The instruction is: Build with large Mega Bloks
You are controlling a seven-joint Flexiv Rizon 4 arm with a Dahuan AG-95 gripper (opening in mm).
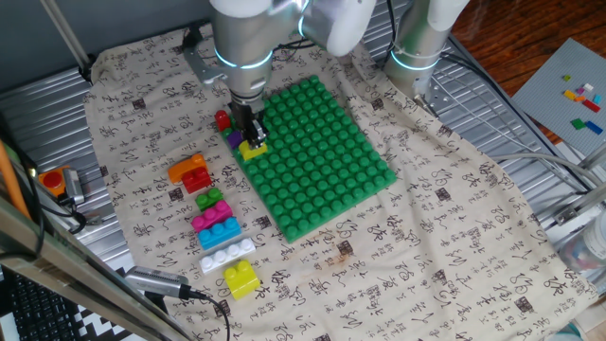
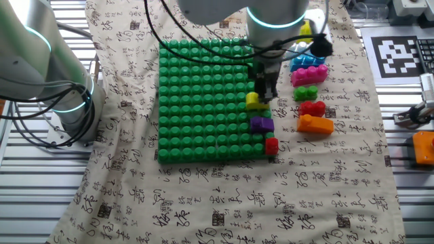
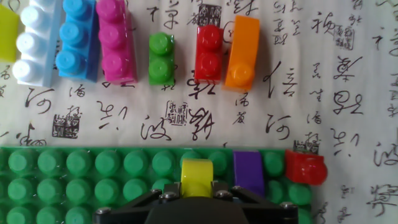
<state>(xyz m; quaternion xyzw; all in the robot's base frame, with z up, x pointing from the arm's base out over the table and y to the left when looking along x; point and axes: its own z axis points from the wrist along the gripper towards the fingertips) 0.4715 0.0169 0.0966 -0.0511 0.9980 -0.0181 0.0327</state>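
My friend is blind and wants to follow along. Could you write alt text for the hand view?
Seen from the robot's hand, the pincer grips a yellow block at the edge of the green studded baseplate, beside a purple block and a red block. Behind, seven loose blocks line a cloth printed with characters.

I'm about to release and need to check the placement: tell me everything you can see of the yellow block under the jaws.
The yellow block is a small, glossy plastic Mega Blok. It is held upright at the green baseplate, over the edge row nearest the loose blocks, just beside the purple block. The gripper stands directly over it with the jaws around its top, but its one stud shows. Whether it is fully pressed down cannot be told.
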